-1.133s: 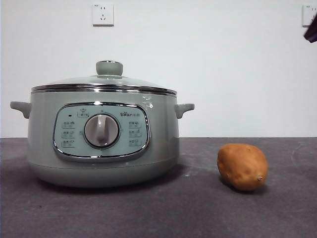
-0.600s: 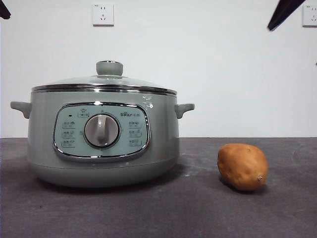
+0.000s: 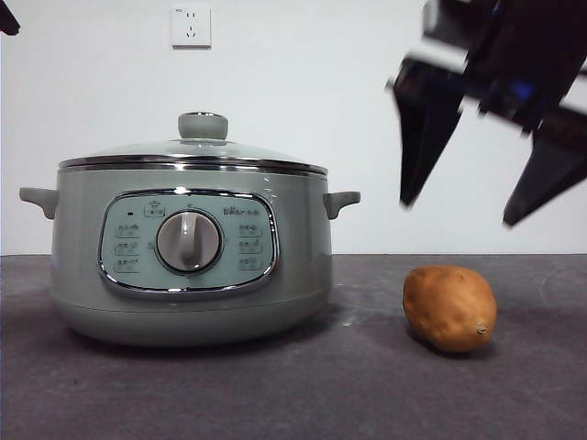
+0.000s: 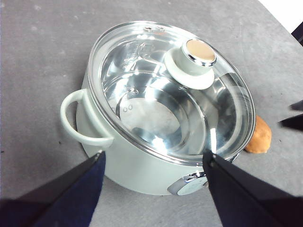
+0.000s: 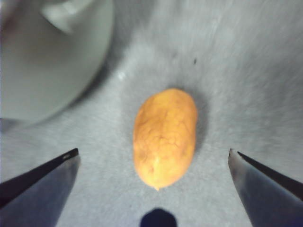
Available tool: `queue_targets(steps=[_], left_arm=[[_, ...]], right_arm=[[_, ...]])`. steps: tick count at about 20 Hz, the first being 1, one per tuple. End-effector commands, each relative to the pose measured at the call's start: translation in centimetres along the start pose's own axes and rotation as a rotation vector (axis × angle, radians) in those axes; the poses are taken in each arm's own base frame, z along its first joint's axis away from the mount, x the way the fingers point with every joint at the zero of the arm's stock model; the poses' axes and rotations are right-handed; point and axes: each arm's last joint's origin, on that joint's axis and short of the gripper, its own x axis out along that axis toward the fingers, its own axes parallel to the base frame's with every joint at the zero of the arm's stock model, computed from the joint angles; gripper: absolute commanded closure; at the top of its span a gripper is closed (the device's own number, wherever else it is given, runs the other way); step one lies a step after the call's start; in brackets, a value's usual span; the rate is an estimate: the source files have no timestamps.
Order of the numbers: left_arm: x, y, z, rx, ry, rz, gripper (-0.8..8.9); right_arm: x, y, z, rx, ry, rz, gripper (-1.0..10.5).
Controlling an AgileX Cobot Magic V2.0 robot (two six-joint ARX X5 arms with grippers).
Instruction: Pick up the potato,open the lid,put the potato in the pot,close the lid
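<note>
The orange-brown potato (image 3: 449,308) lies on the dark table to the right of the sage-green pot (image 3: 188,247). The glass lid (image 3: 197,152) with its green knob sits shut on the pot. My right gripper (image 3: 459,213) hangs open above the potato, jaws wide apart, not touching it; in the right wrist view the potato (image 5: 164,136) lies between the jaws. My left gripper (image 4: 151,161) is open and empty, high above the pot (image 4: 142,161) and its lid (image 4: 173,90); it shows only as a black tip at the front view's top left corner.
A white wall with two sockets (image 3: 191,27) stands behind the grey table (image 3: 367,385). The pot's side handle (image 3: 341,200) juts toward the potato. The potato also shows beyond the pot in the left wrist view (image 4: 259,137).
My right gripper has come down from the top right corner to hang large and open just above the potato. The potato, pot and lid have not moved.
</note>
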Motion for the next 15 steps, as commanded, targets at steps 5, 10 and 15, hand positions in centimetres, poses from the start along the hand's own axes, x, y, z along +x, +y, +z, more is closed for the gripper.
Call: queue_targets(steps=[5,10,15], left_arm=[[-0.1,0.0,0.1,0.016,-0.012,0.003,4.63],[-0.1,0.0,0.1,0.016,-0.011,0.002,4.63],[-0.1,0.0,0.1,0.016,-0.011,0.001,4.63]], right_arm=[[5.7,0.0,0.4,0.006,0.096,-0.025,4.5],[7.2,-0.1,0.1,0.018,0.138,-0.039,8.4],[6.8,-0.1,0.1,0.026,0.139,-0.038,9.5]])
